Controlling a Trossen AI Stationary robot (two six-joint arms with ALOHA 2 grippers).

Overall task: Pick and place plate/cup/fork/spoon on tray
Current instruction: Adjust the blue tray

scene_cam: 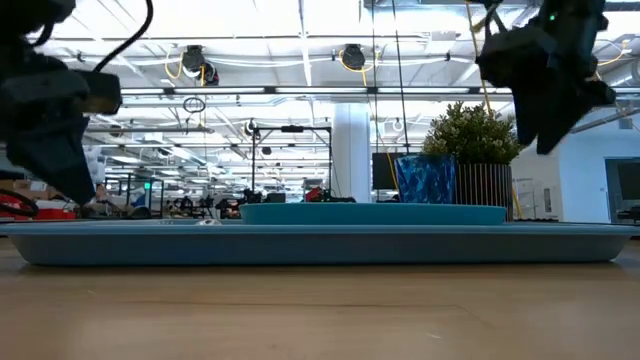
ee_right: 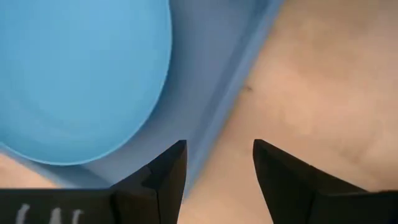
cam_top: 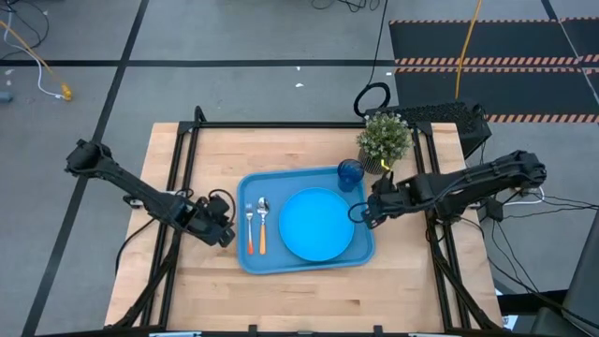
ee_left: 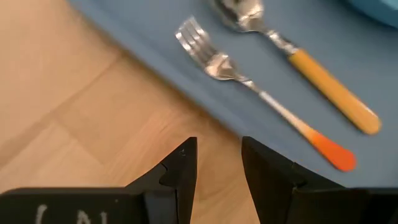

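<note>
The tray (cam_top: 304, 257) lay mid-table, holding the fork (cam_top: 250, 229) and spoon (cam_top: 262, 225) side by side along its left edge, the plate (cam_top: 316, 225) at centre, and the cup (cam_top: 349, 174) in its far right corner. The left gripper (cam_top: 227, 236) hovered just off the tray's left edge, fingers slightly parted, empty. The right gripper (cam_top: 362, 214) hung over the right rim, open, empty.

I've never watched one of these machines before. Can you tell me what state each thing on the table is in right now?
plate: flat on the tray.
cup: upright in a tray corner.
fork: lying on the tray, beside the spoon.
spoon: lying on the tray.
tray: flat on the table.
left gripper: open, empty.
right gripper: open, empty.
potted plant: upright, off the tray.
</note>
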